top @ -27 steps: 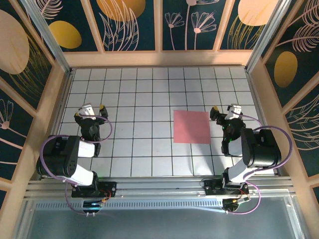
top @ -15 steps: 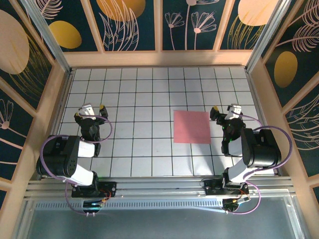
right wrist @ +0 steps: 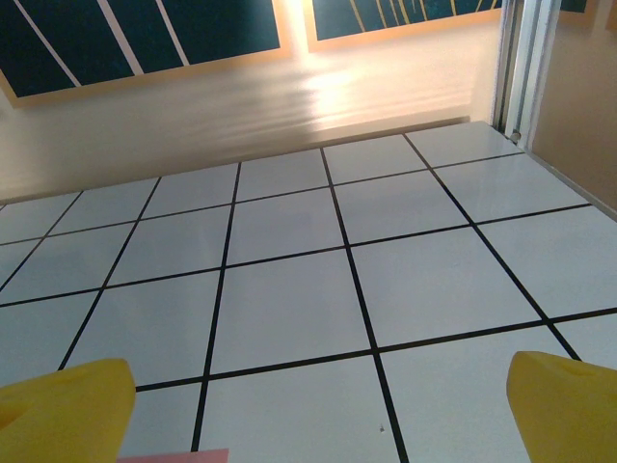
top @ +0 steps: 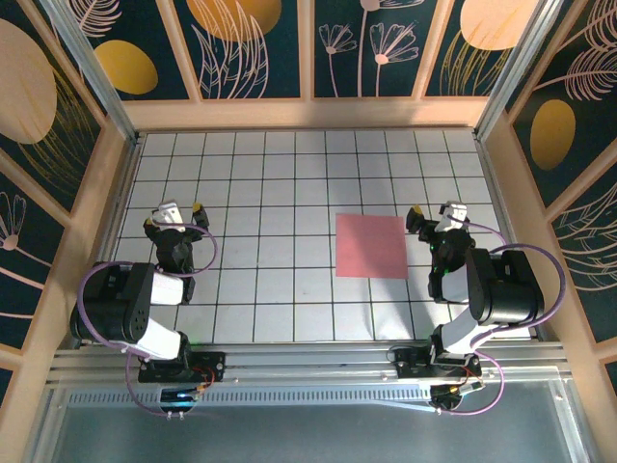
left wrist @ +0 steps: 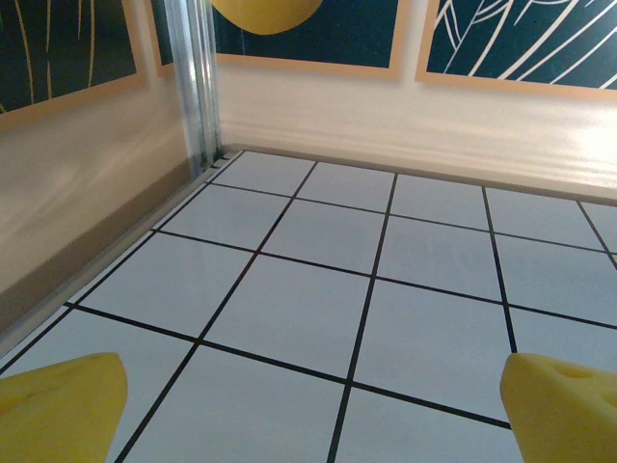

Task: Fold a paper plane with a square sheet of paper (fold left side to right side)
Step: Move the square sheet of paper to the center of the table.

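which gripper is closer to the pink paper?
The right gripper: it sits just off the right edge of the paper; the left gripper is much farther off on the other side.

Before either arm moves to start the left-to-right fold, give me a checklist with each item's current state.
1. Square sheet of paper lies flat on the table: ok.
2. Sheet unfolded, no crease visible: ok.
3. Left gripper open and empty: ok.
4. Right gripper open and empty: ok.
5. Both grippers apart from the sheet: ok.
6. Sheet's left edge within the left gripper's easy reach: cannot tell; the sheet lies much nearer the right gripper.
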Robot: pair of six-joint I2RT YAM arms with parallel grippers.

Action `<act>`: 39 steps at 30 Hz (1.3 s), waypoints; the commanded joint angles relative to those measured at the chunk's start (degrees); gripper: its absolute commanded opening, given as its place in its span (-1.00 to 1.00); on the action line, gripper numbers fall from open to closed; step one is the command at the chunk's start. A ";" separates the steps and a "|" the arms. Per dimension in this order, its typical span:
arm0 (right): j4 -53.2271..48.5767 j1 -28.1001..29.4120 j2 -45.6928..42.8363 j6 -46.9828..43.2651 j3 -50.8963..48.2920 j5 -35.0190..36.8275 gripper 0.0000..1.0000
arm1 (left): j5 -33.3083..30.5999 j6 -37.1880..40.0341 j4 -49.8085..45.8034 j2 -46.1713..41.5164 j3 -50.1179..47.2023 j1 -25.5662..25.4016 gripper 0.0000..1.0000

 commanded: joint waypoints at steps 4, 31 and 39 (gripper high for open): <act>2.60 0.44 -0.20 -0.07 -0.02 1.01 0.99 | 0.75 0.54 3.33 -0.79 -0.73 0.27 0.98; -71.20 6.93 -24.10 26.56 19.51 -24.67 0.93 | 36.88 -41.80 -60.24 -17.66 21.15 -6.90 0.98; -71.54 17.10 -6.10 27.59 26.05 -27.15 0.73 | 37.54 -45.32 -54.61 -12.91 20.02 -11.55 0.98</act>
